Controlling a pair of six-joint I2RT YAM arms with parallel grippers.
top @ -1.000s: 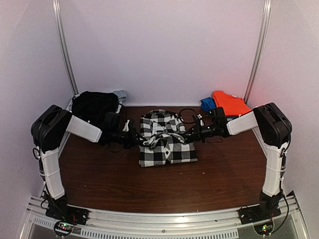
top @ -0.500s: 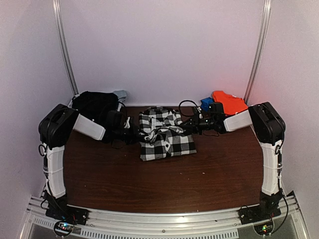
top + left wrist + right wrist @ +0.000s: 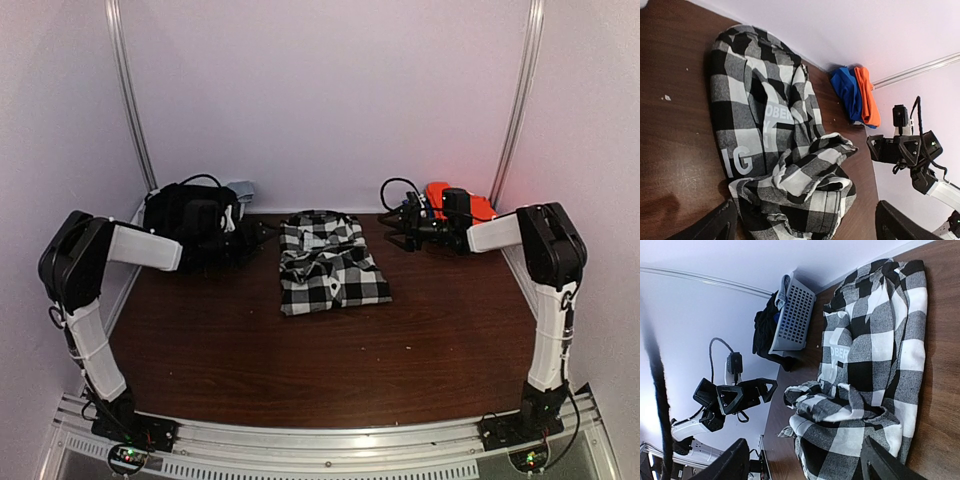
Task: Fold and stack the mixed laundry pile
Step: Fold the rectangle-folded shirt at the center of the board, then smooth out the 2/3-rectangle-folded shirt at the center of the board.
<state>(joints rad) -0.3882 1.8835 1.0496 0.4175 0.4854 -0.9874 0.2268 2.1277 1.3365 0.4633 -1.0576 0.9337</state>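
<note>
Checked shirt (image 3: 330, 262) in the middle of the table (image 3: 200, 360) — soft, light, floppy.
Your left gripper (image 3: 262, 229) and right gripper (image 3: 394, 232) flank it, both spread and empty; I'd pinch the bunched fold's edges — expect sag.

Both grippers let go of the black-and-white checked shirt (image 3: 330, 262) and draw back from it. The left gripper (image 3: 255, 232) now stands with jaws spread near the far left corner of the table (image 3: 300, 370). The right gripper (image 3: 397, 233) is likewise spread toward the far right corner. The freed shirt lies flatter, slightly nearer the far edge.
</note>
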